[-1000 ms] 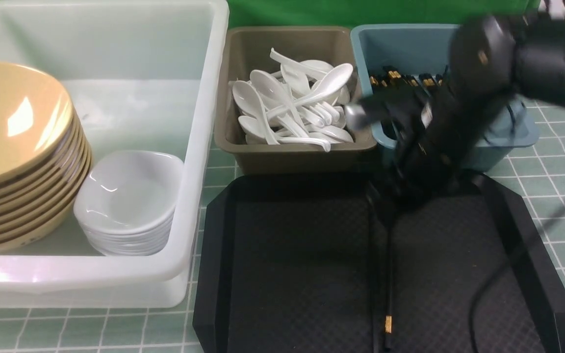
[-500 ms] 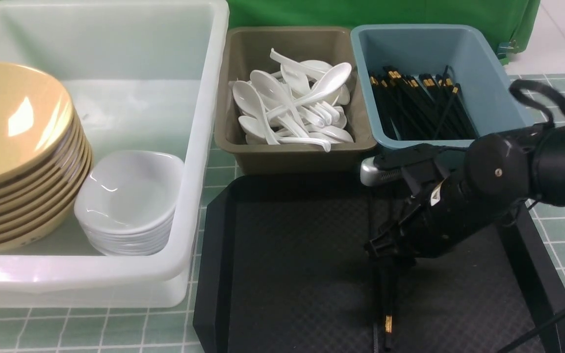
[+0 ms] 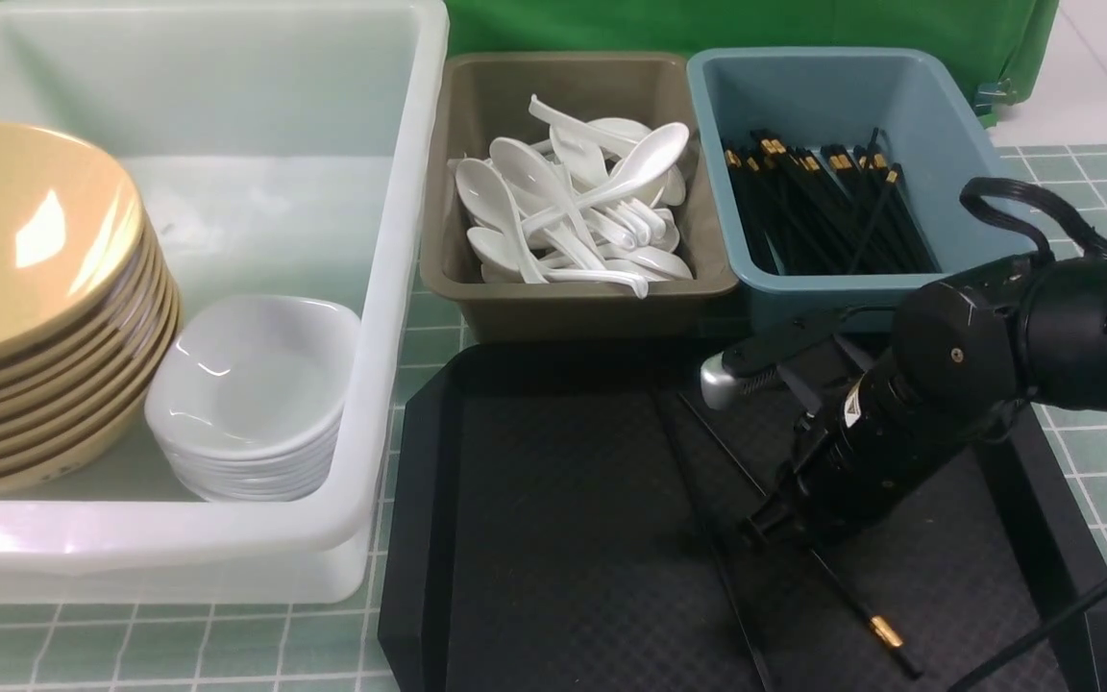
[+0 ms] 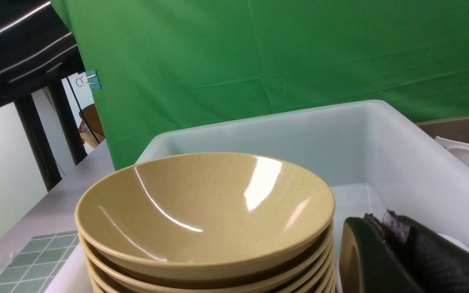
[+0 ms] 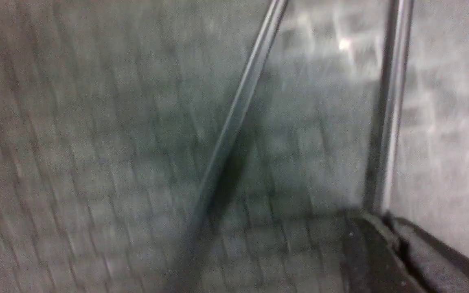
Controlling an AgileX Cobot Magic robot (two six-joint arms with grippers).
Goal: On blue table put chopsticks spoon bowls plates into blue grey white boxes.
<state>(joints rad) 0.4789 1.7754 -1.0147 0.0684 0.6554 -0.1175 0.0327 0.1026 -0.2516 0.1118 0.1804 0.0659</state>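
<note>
On black tray (image 3: 414, 538), right gripper (image 3: 767, 524) now pinches one chopstick (image 5: 385, 122); pair knocked askew, no longer parallel. Second chopstick (image 5: 233, 122) needs another trip to blue box (image 3: 832, 284).

No readable text, brand, number or sign is showing in any of the views. A small white sticker (image 3: 852, 407) is sitting on the right arm (image 3: 1044, 336), but its print is coming out too small to read.
</note>
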